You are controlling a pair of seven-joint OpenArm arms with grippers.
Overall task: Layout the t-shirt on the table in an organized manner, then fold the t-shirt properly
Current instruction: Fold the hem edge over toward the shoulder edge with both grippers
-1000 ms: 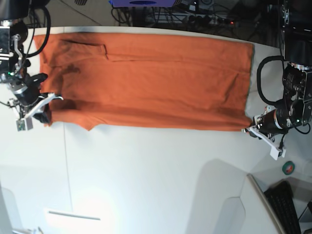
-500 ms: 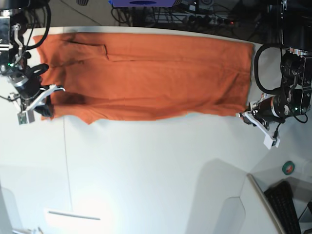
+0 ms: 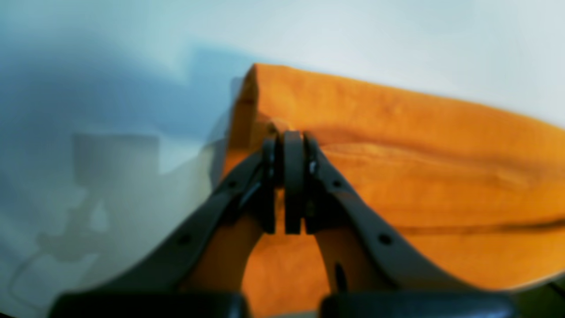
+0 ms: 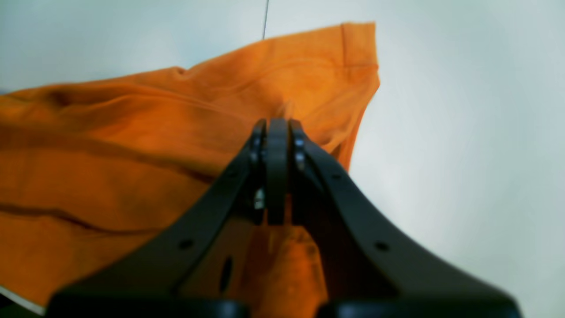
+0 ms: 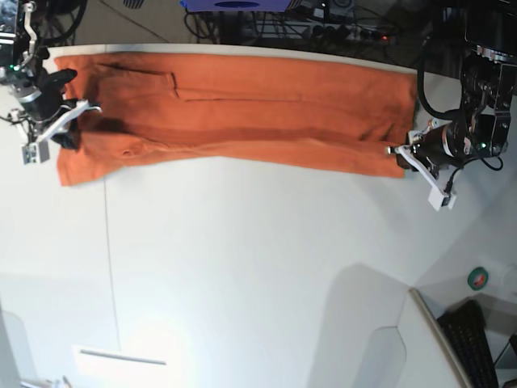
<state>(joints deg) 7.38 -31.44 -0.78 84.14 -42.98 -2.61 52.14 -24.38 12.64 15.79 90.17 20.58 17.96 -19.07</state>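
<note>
The orange t-shirt (image 5: 242, 109) lies stretched sideways along the far edge of the white table (image 5: 258, 267), its near long edge lifted and folded back toward the far side. My left gripper (image 5: 401, 153) is shut on the shirt's near corner at the base view's right; the left wrist view shows the closed gripper (image 3: 287, 145) pinching the orange cloth (image 3: 397, 145). My right gripper (image 5: 71, 129) is shut on the shirt's near corner at the base view's left; the right wrist view shows the closed gripper (image 4: 273, 132) on the cloth (image 4: 132, 145) by a hemmed sleeve.
Cables and dark equipment (image 5: 323, 24) sit beyond the table's far edge. A black keyboard (image 5: 477, 343) and a green tape roll (image 5: 479, 279) lie at the lower right past the curved edge. A thin dark seam (image 5: 109, 267) runs down the table at the left.
Both grippers have carried the shirt's near edge toward the far side of the table. The visible orange band has become narrower as the cloth folds over itself.
</note>
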